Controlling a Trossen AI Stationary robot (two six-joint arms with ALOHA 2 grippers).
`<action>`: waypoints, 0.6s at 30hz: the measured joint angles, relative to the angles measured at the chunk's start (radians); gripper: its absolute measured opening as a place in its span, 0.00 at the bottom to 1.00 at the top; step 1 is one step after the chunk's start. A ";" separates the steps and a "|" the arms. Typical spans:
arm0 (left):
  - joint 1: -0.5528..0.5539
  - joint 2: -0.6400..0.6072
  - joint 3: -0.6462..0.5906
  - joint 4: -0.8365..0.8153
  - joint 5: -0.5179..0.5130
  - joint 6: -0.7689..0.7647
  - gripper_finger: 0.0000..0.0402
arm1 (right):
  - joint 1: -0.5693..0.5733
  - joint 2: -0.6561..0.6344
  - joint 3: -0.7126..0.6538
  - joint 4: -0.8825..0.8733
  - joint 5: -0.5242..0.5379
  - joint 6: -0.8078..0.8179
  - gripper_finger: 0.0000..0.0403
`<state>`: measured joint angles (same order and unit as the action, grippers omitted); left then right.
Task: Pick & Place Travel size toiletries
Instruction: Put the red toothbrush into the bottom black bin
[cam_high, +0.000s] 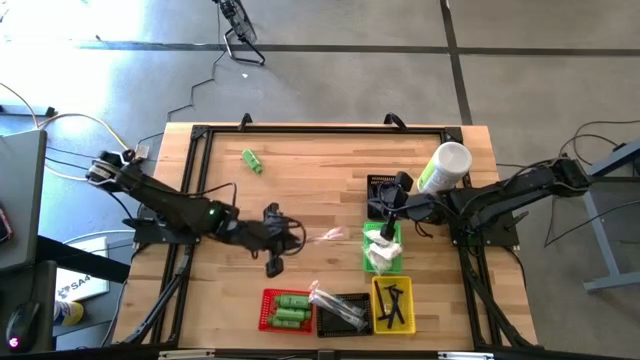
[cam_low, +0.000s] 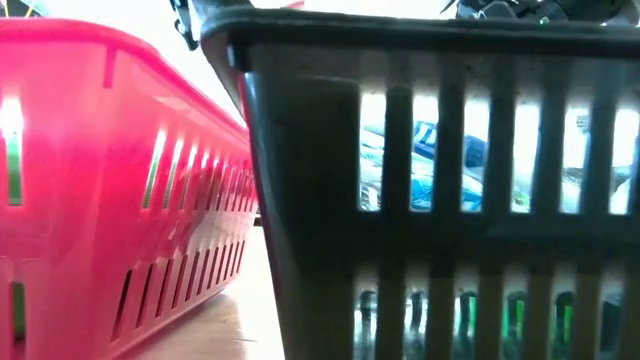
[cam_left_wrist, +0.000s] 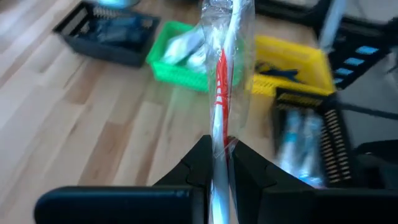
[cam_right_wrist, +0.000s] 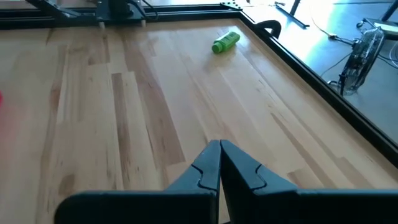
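Wooden planks make up the table (cam_high: 300, 190), edged by a dark frame and standing on a grey floor. Taking the green basket (cam_high: 383, 262) as landmark: it holds white packets (cam_high: 380, 250). Just beyond it toward the far edge sits a black basket (cam_high: 381, 186); what lies in it cannot be made out. A white canister stands upright beside that one. On the near side of the green basket, a yellow basket (cam_high: 393, 305) holds black razors (cam_high: 392, 303). Beside the yellow one, farther left, another black basket (cam_high: 340, 314) carries clear-wrapped items, and left again a red basket (cam_high: 287, 310) holds green bottles (cam_high: 291, 309) lying side by side. The low view shows only the red and black basket walls close up.

Left of the green basket, over bare wood, the left gripper (cam_high: 300, 236) pinches a clear-wrapped toothbrush (cam_left_wrist: 225, 74), fingers narrowly parted around it. Its long axis runs straight out from the fingers (cam_left_wrist: 198, 168) toward the green basket, the free end pointing that way.

One green bottle (cam_high: 252, 161) lies alone, well away toward the far left corner.

Hovering at the green basket's far rim, the right gripper (cam_high: 388, 228) has its fingers pressed together with nothing between them.
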<state>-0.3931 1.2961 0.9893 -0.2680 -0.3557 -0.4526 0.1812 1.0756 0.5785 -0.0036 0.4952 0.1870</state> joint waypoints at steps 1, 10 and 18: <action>-0.016 0.002 0.003 0.015 -0.011 0.000 0.08 | -0.001 0.000 0.000 0.000 0.000 0.000 0.00; -0.115 0.142 0.134 0.010 -0.062 0.012 0.08 | 0.000 0.000 0.000 0.002 0.000 0.003 0.00; -0.133 0.337 0.361 -0.214 -0.019 -0.018 0.08 | 0.000 0.000 0.000 -0.001 -0.010 0.004 0.00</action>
<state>-0.5262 1.6329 1.3505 -0.4823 -0.3742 -0.4706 0.1810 1.0756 0.5785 -0.0044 0.4849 0.1909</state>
